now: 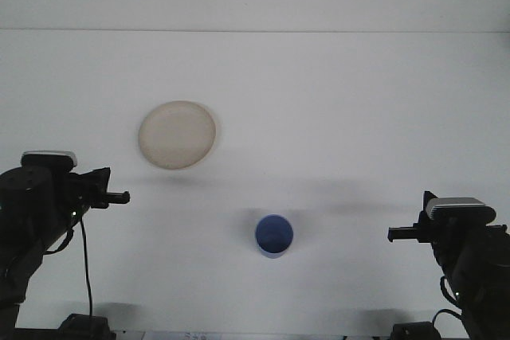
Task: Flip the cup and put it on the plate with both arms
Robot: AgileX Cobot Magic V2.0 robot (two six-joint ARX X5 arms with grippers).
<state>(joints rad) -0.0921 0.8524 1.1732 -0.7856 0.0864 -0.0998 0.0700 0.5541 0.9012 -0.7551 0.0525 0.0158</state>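
Observation:
A blue cup (274,235) stands upright on the white table, mouth up, near the front centre. A cream plate (177,134) lies to its upper left, with nothing on it. My left gripper (118,195) hovers at the left edge, below and left of the plate, pointing right, well apart from the cup. At the right edge my right gripper (394,235) points left toward the cup, level with it and some way off. Neither holds anything.
The white table (335,117) stretches back to a pale wall. Cables hang under the left arm (32,212) at the front left corner.

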